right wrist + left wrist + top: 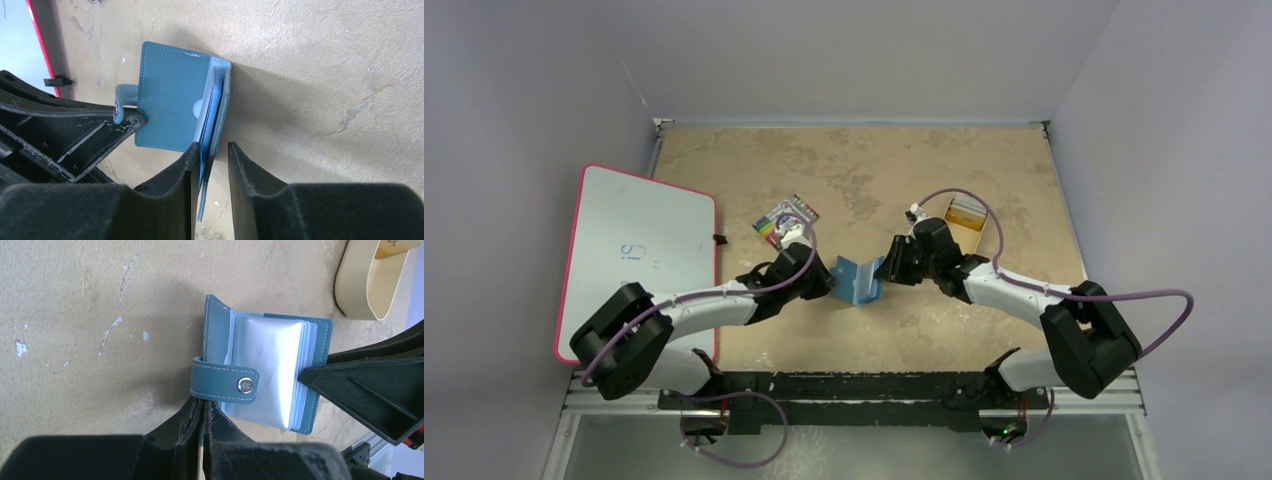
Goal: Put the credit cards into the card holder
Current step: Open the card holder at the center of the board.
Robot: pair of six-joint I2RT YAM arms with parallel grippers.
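Observation:
The teal-blue card holder (856, 280) stands half open on the tabletop between my two grippers, its snap strap (225, 385) hanging loose over the clear pockets. My left gripper (827, 283) is shut on the edge of the holder's left cover (215, 335). My right gripper (212, 150) straddles the right cover and pocket stack (216, 115). Its left finger touches them and its right finger stands apart, so it is open. An orange-yellow credit card (965, 210) lies in the tan tray (973, 229) behind the right gripper. It also shows in the left wrist view as the card (395, 247).
A whiteboard with a red rim (639, 250) lies at the left, overhanging the table's edge. A flat pack with multicoloured stripes (784, 218) lies just behind the left gripper. The tan tray's wall (352, 290) is close beyond the holder.

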